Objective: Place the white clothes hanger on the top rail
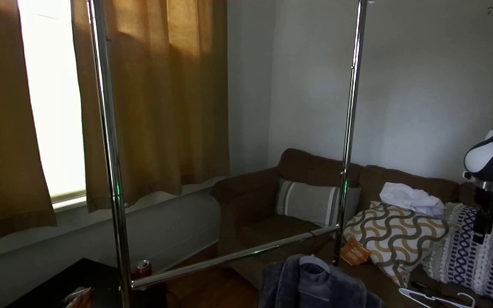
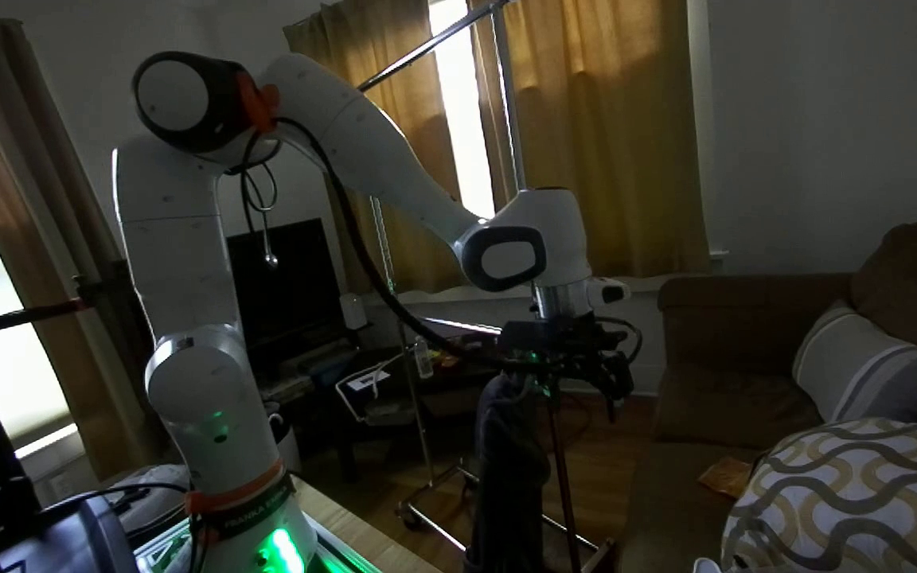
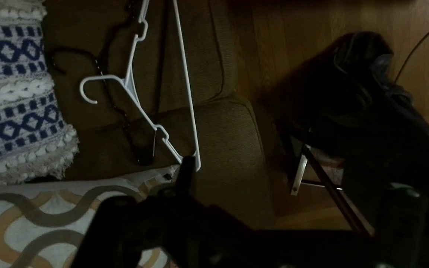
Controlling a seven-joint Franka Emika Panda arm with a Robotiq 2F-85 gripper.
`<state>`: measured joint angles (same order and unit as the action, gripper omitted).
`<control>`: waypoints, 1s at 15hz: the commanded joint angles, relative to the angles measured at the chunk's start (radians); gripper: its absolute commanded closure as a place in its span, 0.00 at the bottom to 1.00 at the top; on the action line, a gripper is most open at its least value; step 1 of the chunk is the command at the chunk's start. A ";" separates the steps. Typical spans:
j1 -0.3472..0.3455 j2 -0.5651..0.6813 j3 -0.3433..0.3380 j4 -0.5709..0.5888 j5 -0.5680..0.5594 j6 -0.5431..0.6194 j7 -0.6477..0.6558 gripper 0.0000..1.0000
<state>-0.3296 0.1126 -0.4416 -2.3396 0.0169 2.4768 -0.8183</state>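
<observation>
The white clothes hanger [image 3: 129, 85] lies flat on the brown sofa seat, its hook toward the blue-patterned cushion. A black hanger [image 3: 116, 106] lies partly under it. In an exterior view, part of the white hanger [image 1: 407, 291] shows at the lower right. My gripper [image 3: 292, 193] stands wide open with nothing between its fingers; the left fingertip overlaps the hanger's corner in the wrist view. In an exterior view the gripper [image 1: 484, 229] is well above the seat, apart from the hanger. The top rail [image 2: 435, 41] crosses the upper part of an exterior view, partly behind the arm.
A chrome upright [image 1: 351, 107] and lower rail [image 1: 238, 256] belong to the rack. A dark garment [image 1: 315, 286] on a hanger is near it, close below the gripper in an exterior view. A wavy-patterned cushion [image 1: 400, 231] and blue-patterned cushion [image 3: 13, 89] flank the white hanger.
</observation>
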 commanded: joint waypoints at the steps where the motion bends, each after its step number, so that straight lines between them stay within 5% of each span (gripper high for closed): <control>1: -0.111 0.205 0.058 0.132 0.217 -0.018 -0.030 0.00; 2: -0.141 0.237 0.077 0.152 0.251 -0.022 -0.029 0.00; 3: -0.113 0.133 0.069 0.075 0.147 0.001 0.006 0.00; 8: -0.161 0.230 0.103 0.140 0.202 0.002 0.007 0.00; 15: -0.306 0.537 0.155 0.466 0.270 -0.140 0.214 0.00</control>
<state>-0.5494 0.5004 -0.3332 -2.0246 0.2693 2.3857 -0.6427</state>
